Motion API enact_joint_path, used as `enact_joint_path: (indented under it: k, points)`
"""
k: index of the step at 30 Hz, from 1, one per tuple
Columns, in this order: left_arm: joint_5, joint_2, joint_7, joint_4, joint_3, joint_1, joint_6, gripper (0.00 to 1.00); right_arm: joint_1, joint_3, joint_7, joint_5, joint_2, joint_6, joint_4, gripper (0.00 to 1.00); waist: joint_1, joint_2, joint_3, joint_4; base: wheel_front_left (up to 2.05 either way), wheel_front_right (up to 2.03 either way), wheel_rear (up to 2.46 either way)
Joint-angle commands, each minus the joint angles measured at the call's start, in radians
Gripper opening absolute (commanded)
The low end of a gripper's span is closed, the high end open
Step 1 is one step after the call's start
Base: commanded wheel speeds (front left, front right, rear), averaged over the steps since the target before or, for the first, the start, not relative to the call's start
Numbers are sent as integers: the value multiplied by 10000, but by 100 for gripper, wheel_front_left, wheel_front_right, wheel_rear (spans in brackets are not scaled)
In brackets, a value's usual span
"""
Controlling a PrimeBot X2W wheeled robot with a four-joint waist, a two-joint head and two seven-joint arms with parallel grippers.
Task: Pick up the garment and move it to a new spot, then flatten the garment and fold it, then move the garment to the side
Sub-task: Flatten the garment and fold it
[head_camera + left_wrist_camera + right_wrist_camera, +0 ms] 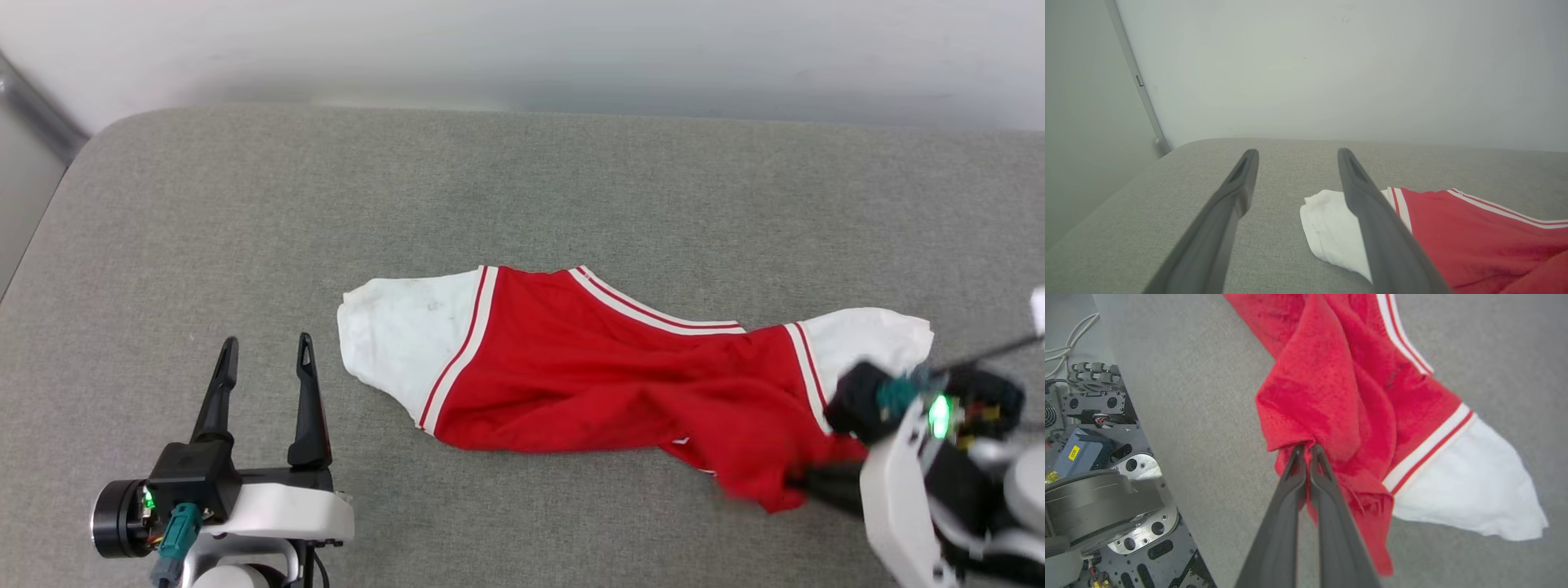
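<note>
Rumpled red garment [571,376], white sleeves at 3 and 9 o'clock; right pincer [1306,449] pinching it, left pincer [268,343] spread.

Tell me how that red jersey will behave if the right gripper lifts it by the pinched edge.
Probably floppy: the garment bunches into folds where the right gripper pinches its red edge, so the rest should hang. Likely light, being thin mesh. The far white sleeve may drag along.
</note>
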Motion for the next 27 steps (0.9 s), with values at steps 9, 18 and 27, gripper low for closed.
enact_joint_path:
  k: [9,18,27]
  points:
    - [157,-6,-23,5,1,80,-110,100,3000,-39,-495,101,589,-5,1347,0,1,0,76,-105,0,0,0]
    - [245,0,-23,136,173,324,-138,100,3210,-2114,-1633,-707,376,-7,1258,100,1,0,-328,-438,0,0,0]
    - [325,138,-23,-11,279,195,-269,100,3126,-5847,-1908,-1354,-263,-7,328,100,1,0,-457,-507,0,0,0]
